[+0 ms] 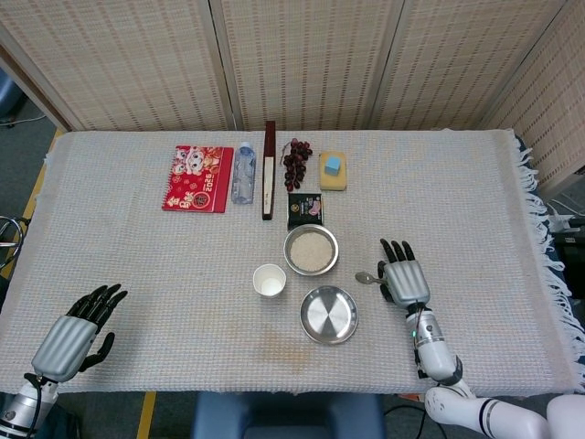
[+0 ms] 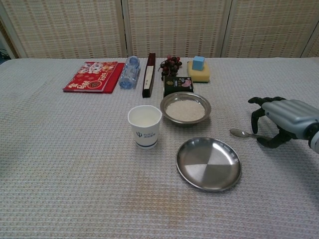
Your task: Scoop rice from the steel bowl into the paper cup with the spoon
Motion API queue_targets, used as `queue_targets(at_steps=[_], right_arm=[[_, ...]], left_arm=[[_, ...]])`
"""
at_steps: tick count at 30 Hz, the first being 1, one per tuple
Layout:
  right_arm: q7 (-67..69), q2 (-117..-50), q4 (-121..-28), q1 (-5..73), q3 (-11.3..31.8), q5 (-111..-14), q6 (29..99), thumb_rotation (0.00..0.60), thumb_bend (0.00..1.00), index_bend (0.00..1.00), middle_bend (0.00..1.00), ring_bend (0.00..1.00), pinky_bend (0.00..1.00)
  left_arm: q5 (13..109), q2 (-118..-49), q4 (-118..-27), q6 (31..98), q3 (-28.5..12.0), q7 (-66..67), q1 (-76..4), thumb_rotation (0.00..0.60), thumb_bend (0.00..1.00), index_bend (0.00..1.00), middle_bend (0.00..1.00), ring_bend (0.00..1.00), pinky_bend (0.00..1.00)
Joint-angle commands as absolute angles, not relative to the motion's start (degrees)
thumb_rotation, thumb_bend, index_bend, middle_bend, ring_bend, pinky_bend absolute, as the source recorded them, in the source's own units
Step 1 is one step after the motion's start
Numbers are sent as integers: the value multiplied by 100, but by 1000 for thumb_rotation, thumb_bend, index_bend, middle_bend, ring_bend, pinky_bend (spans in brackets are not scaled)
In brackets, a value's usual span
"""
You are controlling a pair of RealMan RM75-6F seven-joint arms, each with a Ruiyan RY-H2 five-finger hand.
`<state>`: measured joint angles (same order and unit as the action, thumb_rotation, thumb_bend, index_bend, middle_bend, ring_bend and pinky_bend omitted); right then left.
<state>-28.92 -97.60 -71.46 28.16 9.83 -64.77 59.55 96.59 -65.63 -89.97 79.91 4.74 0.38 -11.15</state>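
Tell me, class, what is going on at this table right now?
A two-armed robot is starting a rice-scooping job. Its right hand hangs over the handle of the spoon, which lies on the cloth; whether the fingers touch it is unclear. The bowl holds rice and the cup stands beside it. The left hand waits open at the table's near left edge.

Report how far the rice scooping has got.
Barely started. Done: nothing; the rice sits in the steel bowl and the paper cup looks empty. In hand: the right robot hand is over the spoon handle, grasp unclear. The left robot hand rests idle. Left: lifting, scooping, tipping.
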Motion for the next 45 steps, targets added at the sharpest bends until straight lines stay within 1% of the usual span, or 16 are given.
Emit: queue_targets(at_steps=[1,16,21,26,31,35,38,40,45], right_arm=[[-2897,-9762,-7141,2842,985,-6450,5935,600,305,509,0,0,0],[-2896,-9767,-7130,2906,916,-6357,5917,600,307,516,5,0,0],[-2857,-9772,-7135,2914,892,-6402,5966,600,309,535,31,0,0],[-2714,-9844,-6993,2919,849,-6587,6082,600,327,612,134,0,0],[-2693,-9886,-6901,2931,827,-6591,6054,600,327,640,221,0,0],[-2687,-9900,-6879,2932,820,-6602,6057,600,327,650,257,0,1],[-2716,-9931,-6814,2940,792,-6637,6070,600,331,675,323,3,41],[-2805,-9983,-6754,2933,793,-6663,6174,600,337,698,365,28,70],[-2895,-10103,-6645,2904,807,-6725,6372,600,349,800,479,123,123]], left_arm=[[9651,-6565,-8996,7982,471,38,-1119,600,559,0,0,0,155],[9630,-6570,-8995,7951,469,56,-1129,600,559,0,0,0,155],[9648,-6564,-9006,7970,477,58,-1122,600,559,0,0,0,155],[9634,-6559,-9003,7967,475,51,-1119,600,559,0,0,0,155],[9635,-6553,-9005,7969,475,38,-1119,600,558,0,0,0,155],[9638,-6552,-9007,7968,478,36,-1119,600,557,0,0,0,155],[9635,-6551,-9005,7959,479,37,-1122,600,558,0,0,0,155],[9637,-6550,-9009,7960,480,40,-1122,600,559,0,0,0,155],[9628,-6546,-9019,7953,483,52,-1118,600,560,0,0,0,156]])
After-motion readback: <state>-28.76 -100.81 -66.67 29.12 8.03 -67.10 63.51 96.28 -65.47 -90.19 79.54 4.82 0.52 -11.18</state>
